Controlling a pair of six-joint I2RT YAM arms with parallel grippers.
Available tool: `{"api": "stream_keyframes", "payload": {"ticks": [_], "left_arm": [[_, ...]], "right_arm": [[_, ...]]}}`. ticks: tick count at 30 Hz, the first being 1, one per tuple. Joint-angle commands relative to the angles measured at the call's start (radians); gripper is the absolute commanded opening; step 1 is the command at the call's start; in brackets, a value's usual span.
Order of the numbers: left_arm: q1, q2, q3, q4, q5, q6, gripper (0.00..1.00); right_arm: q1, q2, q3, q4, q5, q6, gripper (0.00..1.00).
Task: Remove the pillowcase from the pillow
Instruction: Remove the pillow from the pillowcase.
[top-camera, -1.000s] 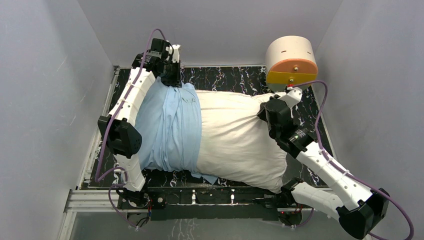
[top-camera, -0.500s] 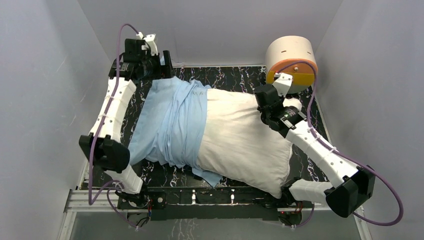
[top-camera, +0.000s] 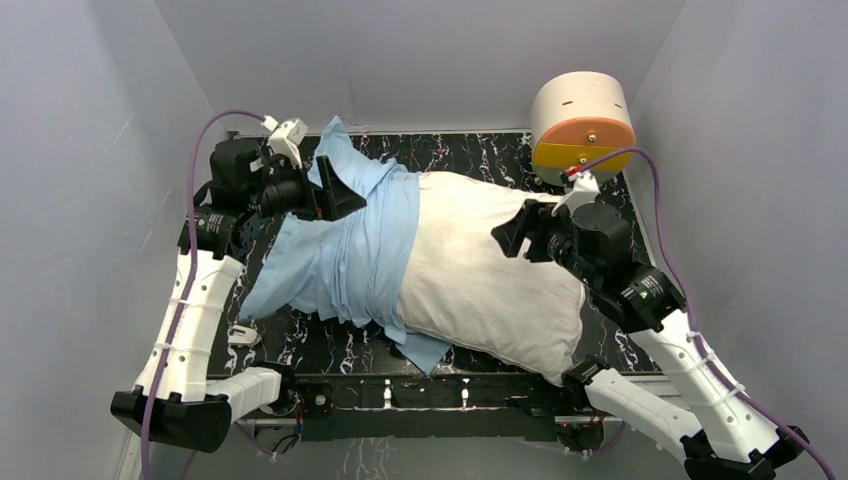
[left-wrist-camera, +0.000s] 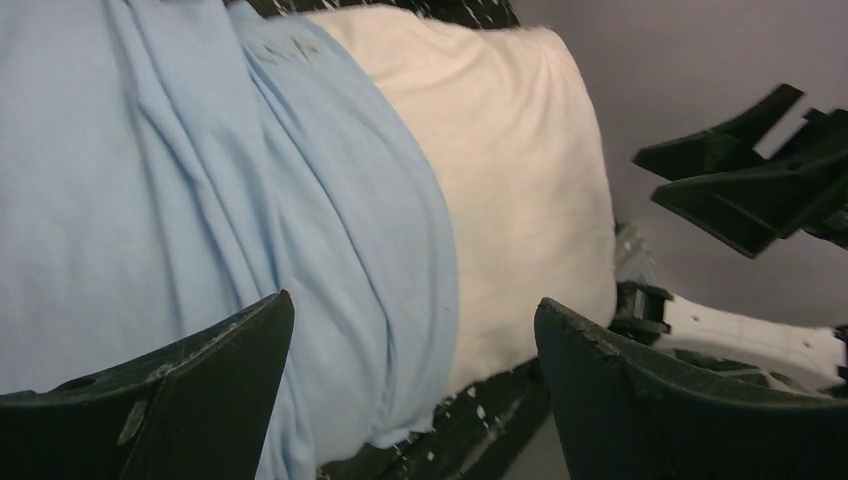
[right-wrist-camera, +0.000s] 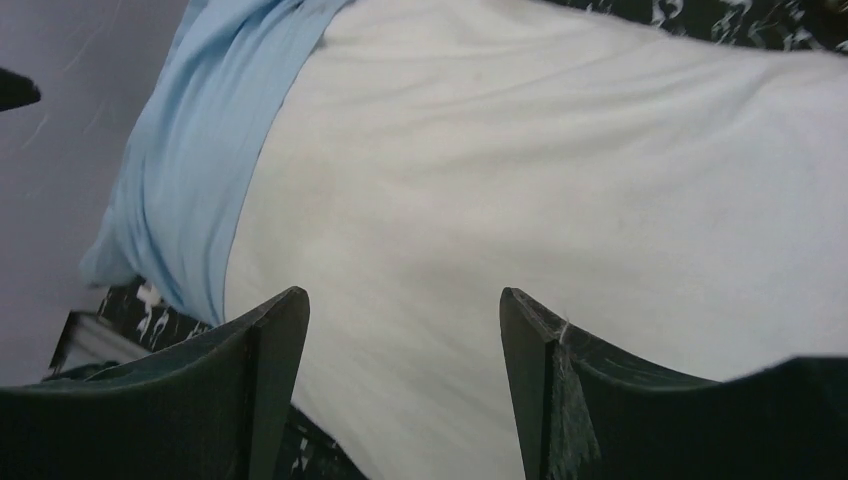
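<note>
**Both grippers empty, case approx half off**

We see the pillow (top-camera: 490, 285) lying diagonally across the tabletop (top-camera: 470, 150), from the far left corner twd the near right corner. The pillowcase (top-camera: 345, 250) covers only its left end, bunched in folds by the left edge. The rest of the pillow is bare white. A small blue flap pokes out under the pillow at the near edge. So the case isn't off yet; we'd judge it approx halfway.

The left gripper (top-camera: 338, 192) hovers over the far-left part of the case, fingers spread wide w/ nothing btwn them, apparently clear of the fabric. The right gripper (top-camera: 515, 237) hangs over the bare pillow twd its far right end, also released and gripping nothing.

We reckon the layout makes sense. The left arm sits on the case side to pull it leftward. The right arm sits on the pillow side to pin it or hold it back. Both look set for a grasp.

The cream-and-orange drum (top-camera: 582, 120) stands at the far right corner, just beside the pillow.

Writing: none legible. We can't read any brand or label on the fabric, drum or arms.
</note>
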Motion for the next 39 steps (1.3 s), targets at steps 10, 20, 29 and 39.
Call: {"api": "stream_keyframes", "payload": {"ticks": [10,20,29,39], "left_arm": [[-0.372,-0.001,-0.108,-0.157,-0.512,-0.18,0.83],[-0.721,0.3,-0.06,-0.273,-1.343,-0.179,0.64],[-0.49,-0.063,-0.265,-0.149,-1.32,-0.163,0.37],[-0.389,-0.264,-0.313,-0.109,-0.839,-0.131,0.88]], "right_arm": [[-0.002,0.116,-0.09,-0.214,-0.057,0.058,0.8],[0.002,0.217,-0.154,-0.145,0.114,0.138,0.45],[-0.002,0.22,-0.176,-0.116,0.325,0.211,0.06],[-0.003,0.126,-0.098,0.071,-0.089,-0.01,0.39]]}}
